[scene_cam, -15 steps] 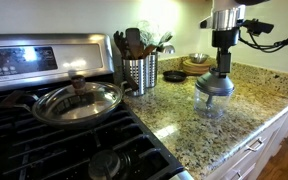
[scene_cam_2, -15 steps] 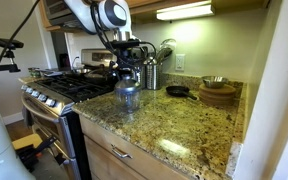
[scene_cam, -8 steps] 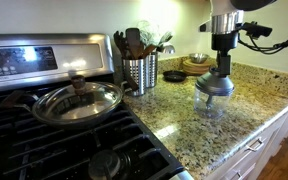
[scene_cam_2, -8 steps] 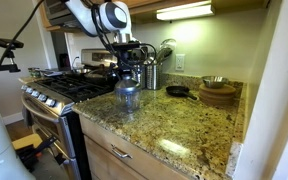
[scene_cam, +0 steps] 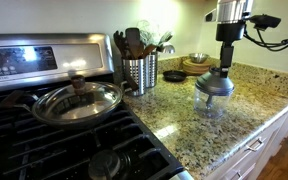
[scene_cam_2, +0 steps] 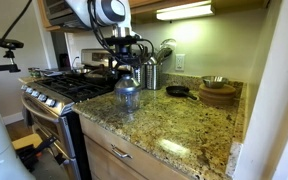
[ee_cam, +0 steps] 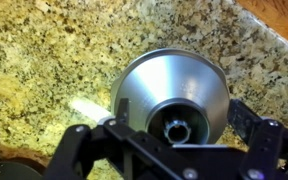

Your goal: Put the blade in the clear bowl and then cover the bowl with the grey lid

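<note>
Both steps: look done, my call. The grey lid (scene_cam: 215,86) sits on the clear bowl (scene_cam: 212,104) on the granite counter (scene_cam: 184,128).
My gripper (scene_cam: 224,69): jaws spread wide, pinching nothing, right over the lid's knob. Can't tell if it's touching or just clear.
Left to do: nothing obvious, maybe check the lid seats flat.
Blade: not visible. Lid blocks the wrist view, bowl wall is too small and glary in both exterior views. Presumably inside.
Cut off: my finger bases, at the wrist view's bottom edge.
</note>
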Tool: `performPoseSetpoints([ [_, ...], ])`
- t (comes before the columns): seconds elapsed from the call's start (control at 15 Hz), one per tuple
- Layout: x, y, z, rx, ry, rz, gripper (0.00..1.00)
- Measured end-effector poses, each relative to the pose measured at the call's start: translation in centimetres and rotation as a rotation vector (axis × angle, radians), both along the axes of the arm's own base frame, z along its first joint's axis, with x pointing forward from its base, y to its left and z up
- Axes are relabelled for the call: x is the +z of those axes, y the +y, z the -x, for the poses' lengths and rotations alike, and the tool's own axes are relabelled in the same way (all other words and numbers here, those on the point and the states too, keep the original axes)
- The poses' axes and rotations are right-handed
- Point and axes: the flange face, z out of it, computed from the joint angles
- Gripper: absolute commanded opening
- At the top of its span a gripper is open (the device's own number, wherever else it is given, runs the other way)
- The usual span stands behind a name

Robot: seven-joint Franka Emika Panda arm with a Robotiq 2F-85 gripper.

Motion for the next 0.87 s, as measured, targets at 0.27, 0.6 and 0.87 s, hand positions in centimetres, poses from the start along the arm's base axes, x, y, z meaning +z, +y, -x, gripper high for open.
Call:
performPoseSetpoints([
  [0.27, 2.8, -0.4, 1.0, -0.046, -0.059, -0.014, 1.0],
  [0.6, 4.5, -1.2, 2.2, -0.105, -0.096, -0.025, 1.0],
  [0.87, 4.3, -1.6, 2.4, -0.119, -0.092, -0.025, 1.0],
])
